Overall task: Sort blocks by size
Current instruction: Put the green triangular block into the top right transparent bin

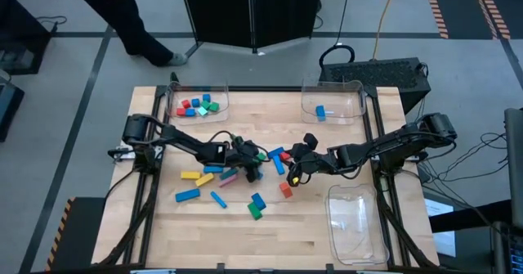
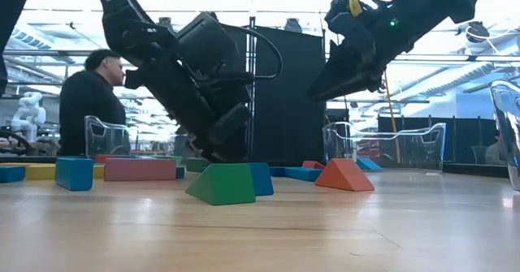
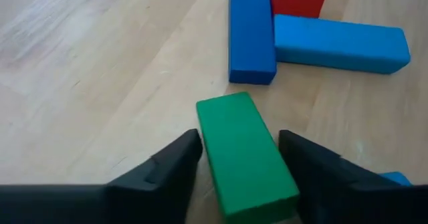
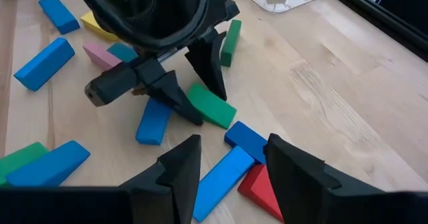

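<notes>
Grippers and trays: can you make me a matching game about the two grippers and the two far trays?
1. left gripper
2. right gripper
3. far right tray
4. far left tray

a. one blue block inside
b. open, fingers either side of a green block
c. several mixed blocks inside
d. open above a blue bar

Pairs: 1-b, 2-d, 3-a, 4-c

Even, bright overhead light fills the scene, windows at twelve o'clock in the low view backlighting both arms into silhouettes, while the left gripper's fingers [image 3: 160, 177] blur softly at six o'clock.
</notes>
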You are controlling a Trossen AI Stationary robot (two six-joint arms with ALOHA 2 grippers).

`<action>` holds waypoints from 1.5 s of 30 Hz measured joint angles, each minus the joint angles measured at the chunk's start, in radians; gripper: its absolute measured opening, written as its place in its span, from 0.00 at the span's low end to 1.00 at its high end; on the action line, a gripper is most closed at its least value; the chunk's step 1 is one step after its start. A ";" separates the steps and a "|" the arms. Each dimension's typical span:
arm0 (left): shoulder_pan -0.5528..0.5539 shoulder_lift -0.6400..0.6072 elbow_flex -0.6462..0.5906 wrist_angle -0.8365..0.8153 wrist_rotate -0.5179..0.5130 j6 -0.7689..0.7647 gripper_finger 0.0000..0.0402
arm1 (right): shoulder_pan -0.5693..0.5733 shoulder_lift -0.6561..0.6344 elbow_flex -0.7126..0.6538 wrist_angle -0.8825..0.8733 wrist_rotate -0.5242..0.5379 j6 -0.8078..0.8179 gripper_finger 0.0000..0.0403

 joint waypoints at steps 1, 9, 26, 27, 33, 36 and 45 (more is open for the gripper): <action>0.000 0.000 0.000 -0.005 0.000 0.013 0.48 | 0.000 0.000 0.000 -0.002 0.000 0.000 0.40; 0.002 -0.034 -0.004 -0.046 0.023 0.090 0.32 | 0.001 0.000 0.000 -0.027 -0.041 0.000 0.40; -0.089 -0.186 -0.005 -0.003 0.130 0.345 0.32 | 0.036 0.105 -0.001 0.207 -0.189 -0.241 0.60; -0.095 -0.187 -0.005 0.001 0.130 0.346 0.32 | 0.035 0.115 -0.001 0.210 -0.189 -0.242 0.60; -0.111 -0.187 -0.005 0.016 0.130 0.346 0.32 | 0.034 0.188 -0.001 0.282 -0.219 -0.260 0.61; -0.111 -0.187 -0.005 0.030 0.130 0.347 0.32 | 0.028 0.228 -0.001 0.346 -0.239 -0.269 0.59; -0.135 -0.188 -0.005 0.041 0.179 0.432 0.32 | 0.002 0.246 -0.001 0.381 -0.232 -0.279 0.59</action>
